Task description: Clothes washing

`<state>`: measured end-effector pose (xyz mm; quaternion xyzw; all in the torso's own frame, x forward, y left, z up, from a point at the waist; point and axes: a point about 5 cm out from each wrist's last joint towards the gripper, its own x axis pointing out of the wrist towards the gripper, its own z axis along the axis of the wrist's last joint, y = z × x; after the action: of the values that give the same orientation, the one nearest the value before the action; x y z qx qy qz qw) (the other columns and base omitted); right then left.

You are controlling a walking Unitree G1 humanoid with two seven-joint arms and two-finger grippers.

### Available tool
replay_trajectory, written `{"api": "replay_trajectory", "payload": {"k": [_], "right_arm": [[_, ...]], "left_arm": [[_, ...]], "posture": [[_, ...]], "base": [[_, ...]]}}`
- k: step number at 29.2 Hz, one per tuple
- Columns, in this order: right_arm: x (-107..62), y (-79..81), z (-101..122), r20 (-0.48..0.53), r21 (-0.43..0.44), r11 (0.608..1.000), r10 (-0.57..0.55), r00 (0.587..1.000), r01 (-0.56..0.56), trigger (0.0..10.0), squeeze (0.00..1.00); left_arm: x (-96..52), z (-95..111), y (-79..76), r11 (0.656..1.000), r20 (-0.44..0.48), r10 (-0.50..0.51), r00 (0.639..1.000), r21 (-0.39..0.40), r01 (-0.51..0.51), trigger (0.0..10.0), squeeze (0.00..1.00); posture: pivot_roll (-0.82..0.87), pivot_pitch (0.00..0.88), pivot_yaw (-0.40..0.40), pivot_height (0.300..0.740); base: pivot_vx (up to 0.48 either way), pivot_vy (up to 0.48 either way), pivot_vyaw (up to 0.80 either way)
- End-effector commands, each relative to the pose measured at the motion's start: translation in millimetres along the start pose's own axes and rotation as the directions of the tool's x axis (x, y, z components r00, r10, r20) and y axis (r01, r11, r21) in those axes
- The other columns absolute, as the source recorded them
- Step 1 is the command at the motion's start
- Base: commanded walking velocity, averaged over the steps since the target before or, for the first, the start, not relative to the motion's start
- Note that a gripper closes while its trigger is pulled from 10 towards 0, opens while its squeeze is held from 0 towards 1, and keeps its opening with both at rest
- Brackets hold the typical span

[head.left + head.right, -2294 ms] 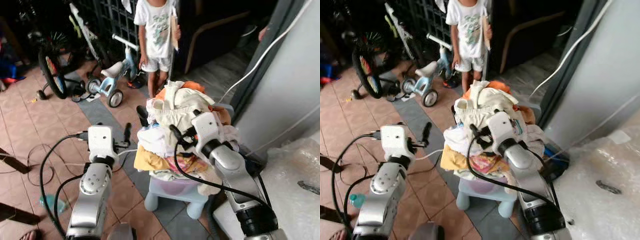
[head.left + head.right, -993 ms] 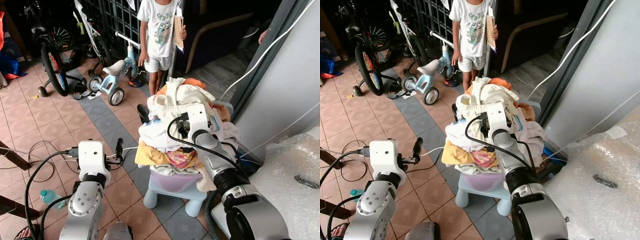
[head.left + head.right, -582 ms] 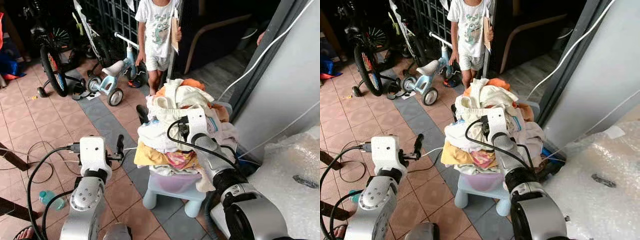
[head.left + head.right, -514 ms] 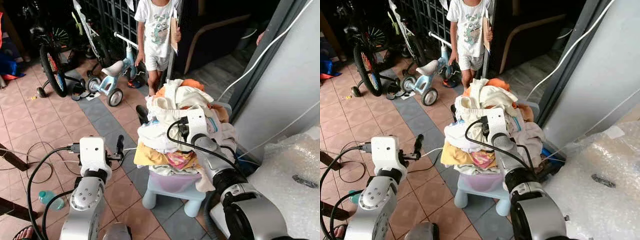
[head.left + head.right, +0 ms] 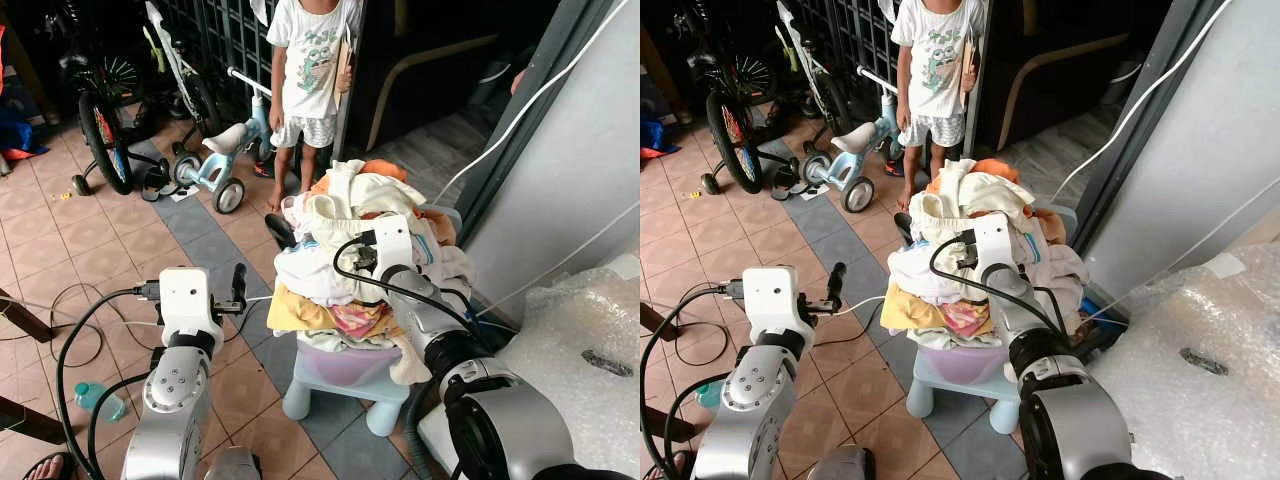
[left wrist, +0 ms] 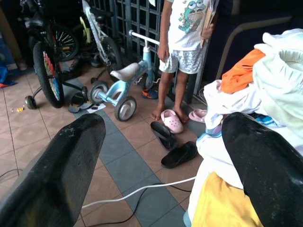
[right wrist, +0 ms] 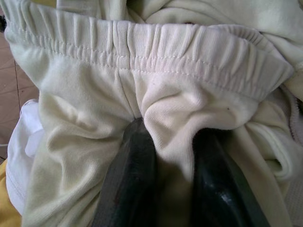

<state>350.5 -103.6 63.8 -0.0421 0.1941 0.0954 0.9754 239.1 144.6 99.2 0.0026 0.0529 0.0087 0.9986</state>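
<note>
A tall pile of mixed clothes (image 5: 345, 215) fills a lavender basket (image 5: 345, 365) in front of me. My right gripper (image 7: 173, 137) is pushed into the top of the pile and is shut on a cream garment with an elastic waistband (image 7: 156, 75). A fold of that cloth is pinched between the black fingers (image 7: 130, 175). My left gripper (image 6: 161, 142) hangs in the air to the left of the pile, open, with nothing between its fingers (image 6: 57, 175). It does not touch the clothes.
A person in a white shirt (image 5: 310, 70) stands behind the pile beside a blue tricycle (image 5: 225, 160) and a bicycle (image 5: 105, 130). Sandals (image 6: 177, 153) and cables (image 5: 80, 330) lie on the tiled floor. Bubble wrap (image 5: 580, 350) and a wall are close on the right.
My right arm has reached further into the top of the pile and closed on the cream garment. My left arm has stayed about where it was; the camera shifted slightly.
</note>
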Motion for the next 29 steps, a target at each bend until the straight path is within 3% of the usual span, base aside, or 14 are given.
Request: {"api": "replay_trajectory", "payload": {"k": [1, 9, 10, 13, 14, 18, 19, 22, 23, 24, 25, 29], "right_arm": [[1.0, 2.1, 5, 0.02, 0.035, 0.999, 0.027, 0.999, -0.028, 0.0, 0.0], [-3.7, 2.0, 19, 0.154, 0.099, 0.992, 0.059, 0.986, -0.075, 0.0, 0.0], [-6.9, -4.5, 20, 0.183, 0.107, 0.991, 0.057, 0.981, -0.078, 0.0, 0.0], [-11.0, -8.3, 24, 0.227, 0.105, 0.99, 0.066, 0.972, -0.092, 0.0, 0.0], [-17.7, -13.6, 31, 0.286, 0.08, 0.992, 0.07, 0.956, -0.096, 0.0, 0.0], [-24.6, -20.7, 36, 0.33, 0.081, 0.994, 0.045, 0.943, -0.075, 0.0, 0.0], [-35.1, -28.9, 40, 0.377, 0.1, 0.994, 0.004, 0.926, -0.045, 0.0, 0.0], [-49.4, -33.5, 44, 0.427, 0.126, 0.991, -0.019, 0.904, -0.038, 0.0, 0.0], [-54.7, -33.0, 44, 0.442, 0.112, 0.993, -0.018, 0.897, -0.035, 4.1, 0.0], [-57.9, -32.4, 44, 0.451, 0.102, 0.994, -0.017, 0.893, -0.032, 4.1, 0.0], [-61.7, -30.7, 43, 0.444, 0.095, 0.995, -0.015, 0.896, -0.03, 10.0, 0.0], [-65.5, -29.4, 41, 0.431, 0.099, 0.995, -0.033, 0.902, -0.011, 10.0, 0.0]], "left_arm": [[3.0, -3, -0.1, 1.0, -0.012, 0.006, 1.0, 0.004, -0.006, 10.0, 0.0], [10.3, -10, -1.7, 1.0, -0.033, 0.006, 0.999, -0.01, -0.006, 10.0, 0.0], [14.7, -8, -9.9, 1.0, -0.015, -0.009, 1.0, -0.018, 0.009, 10.0, 0.0], [19.3, -8, -14.5, 1.0, -0.003, -0.009, 1.0, -0.022, 0.009, 10.0, 0.0], [22.4, -6, -17.5, 1.0, 0.0, -0.002, 1.0, -0.028, 0.002, 10.0, 0.0], [23.8, -5, -20.0, 1.0, 0.009, -0.015, 1.0, -0.015, 0.015, 10.0, 0.0], [24.8, -5, -20.2, 1.0, 0.011, -0.022, 1.0, -0.011, 0.022, 10.0, 0.0], [27.6, -6, -18.9, 1.0, 0.018, -0.029, 0.999, 0.008, 0.029, 10.0, 0.0], [28.5, -6, -18.7, 1.0, 0.017, -0.026, 0.999, 0.007, 0.026, 10.0, 0.0], [29.2, -6, -18.5, 1.0, 0.016, -0.024, 1.0, 0.005, 0.024, 10.0, 0.0], [30.8, -5, -18.8, 1.0, 0.021, -0.025, 0.999, 0.009, 0.024, 10.0, 0.0], [32.4, -4, -22.4, 0.999, 0.029, -0.038, 0.999, 0.015, 0.038, 10.0, 0.0]], "posture": [[0.12, 0.0, -0.059, 0.74], [0.08, 0.0, -0.054, 0.74], [0.08, 0.0, -0.065, 0.74], [0.07, 0.0, -0.059, 0.74], [0.06, 0.0, -0.054, 0.74], [0.05, 0.0, -0.051, 0.74], [0.04, 0.0, -0.045, 0.74], [0.03, 0.0, -0.039, 0.74], [0.02, 0.0, -0.037, 0.74], [0.02, 0.0, -0.036, 0.74], [0.01, 0.0, -0.032, 0.74], [0.01, 0.0, -0.025, 0.74]], "base": [[0.0, 0.0, 0.0], [0.0, 0.0, 0.0], [0.0, 0.0, 0.0], [0.0, 0.0, 0.0], [0.0, 0.0, 0.0], [0.0, 0.0, 0.0], [0.0, 0.0, 0.0], [0.0, 0.0, 0.0], [0.0, 0.0, 0.0], [0.0, 0.0, 0.0], [0.0, 0.0, 0.0], [0.0, 0.0, -0.38]]}}
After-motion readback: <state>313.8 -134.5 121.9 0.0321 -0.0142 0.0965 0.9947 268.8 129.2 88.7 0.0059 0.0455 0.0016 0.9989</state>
